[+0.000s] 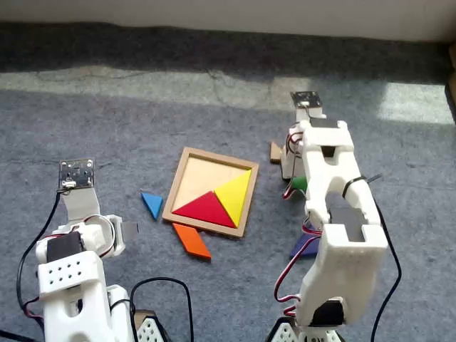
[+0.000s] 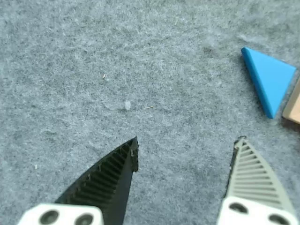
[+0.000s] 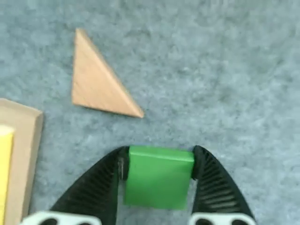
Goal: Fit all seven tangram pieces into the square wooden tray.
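Operator: Overhead?
Inspector: Your tray (image 1: 174, 182) holds the red triangle (image 1: 205, 208) and yellow triangle (image 1: 236, 194); its far-left half is bare. The green piece (image 1: 298, 184) is just right of it.
Operator: Left wrist?
Inspector: Left pincer (image 2: 187, 139) spread above the worktop (image 2: 93, 70), blue triangle (image 2: 268, 77) nearby.
Operator: Right wrist?
Inspector: Right pincer (image 3: 161, 149) pinching the green piece; you'd carry it left to the tray.

green piece (image 1: 298, 183) mostly hidden behind right arm (image 1: 335, 178) — dark blue piece (image 1: 305, 246) half covered too; wooden triangle (image 1: 275, 152) partly hidden.
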Robot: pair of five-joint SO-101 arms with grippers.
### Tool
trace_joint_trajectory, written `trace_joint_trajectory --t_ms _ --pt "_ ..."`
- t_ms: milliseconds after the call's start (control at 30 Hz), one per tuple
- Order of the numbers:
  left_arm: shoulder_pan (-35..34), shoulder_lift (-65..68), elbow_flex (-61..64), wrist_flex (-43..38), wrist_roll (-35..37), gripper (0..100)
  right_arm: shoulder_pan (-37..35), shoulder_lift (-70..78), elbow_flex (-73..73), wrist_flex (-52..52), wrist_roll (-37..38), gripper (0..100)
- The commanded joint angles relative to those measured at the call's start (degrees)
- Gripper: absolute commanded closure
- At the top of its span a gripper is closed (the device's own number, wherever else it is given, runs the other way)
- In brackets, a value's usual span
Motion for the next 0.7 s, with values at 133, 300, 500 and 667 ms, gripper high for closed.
trace_joint_trajectory --t_ms 133,300,500,667 --pt "-0.6 0.2 -0.2 -0.8 -0.4 69 -2.5 -13.9 -2.3 6.2 -0.1 93.7" --pt "-0.6 0.2 -0.2 -0.8 -0.4 69 -10.4 -19.8 -2.1 6.5 -0.4 93.7" --pt "-0.7 0.2 -0.2 -0.8 -0.4 69 -21.0 -19.7 -2.2 1.8 -0.5 93.3" --pt "-0.7 0.2 0.6 -2.0 -0.4 69 -27.6 -17.4 -2.2 -4.0 -0.5 93.3"
